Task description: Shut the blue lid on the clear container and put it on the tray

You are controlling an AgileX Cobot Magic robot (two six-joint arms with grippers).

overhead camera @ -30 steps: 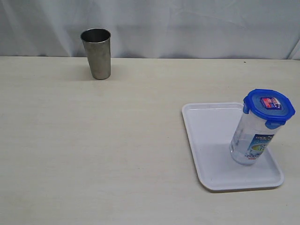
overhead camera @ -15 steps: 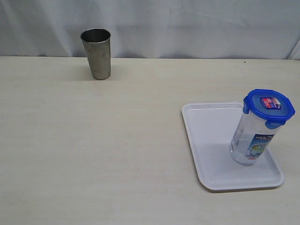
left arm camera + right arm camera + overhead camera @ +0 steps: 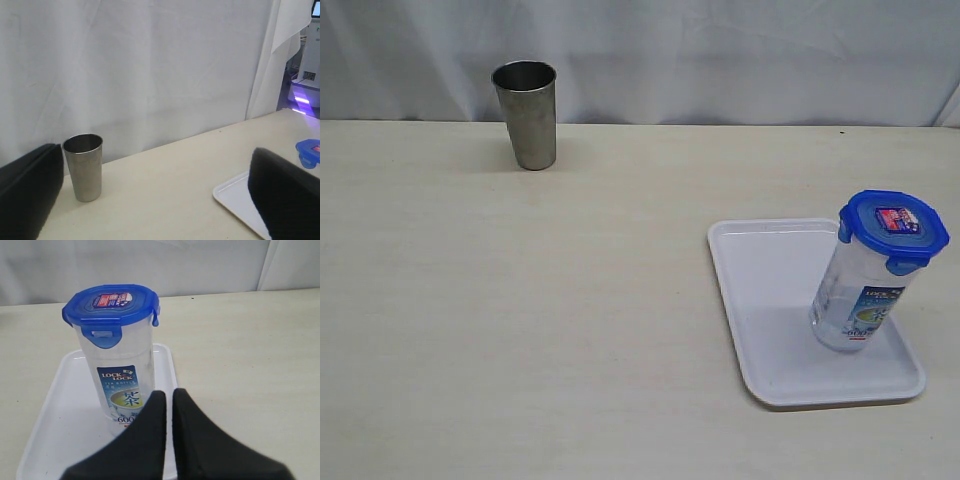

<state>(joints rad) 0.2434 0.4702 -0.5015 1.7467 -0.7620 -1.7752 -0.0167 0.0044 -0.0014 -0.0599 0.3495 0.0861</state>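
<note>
Position: the clear container [image 3: 860, 300] stands upright on the tray [image 3: 770, 290], toward the tray's near right corner in the exterior view. The blue lid [image 3: 893, 228] sits flat on its mouth. The flaps that show are folded down against the wall; those on the hidden sides you cannot confirm. The tray lies flat on the table [image 3: 570, 300]. A steel cup [image 3: 527, 115] stands well apart at the far left.

Fingers: the left fingers [image 3: 30, 190] are spread wide and hold nothing. The right fingers [image 3: 187, 430] are pressed together and empty, near the container but not touching it.

Handling, as a judgement: the container looks empty, so expect it to be light. The wall is stiff, smooth plastic and likely slippery. It is tall and slim and will tip from a sideways knock. If you must take hold again, grip the body above the printed label, square across it, not the lid flaps.

Status: both steps appear done.
</note>
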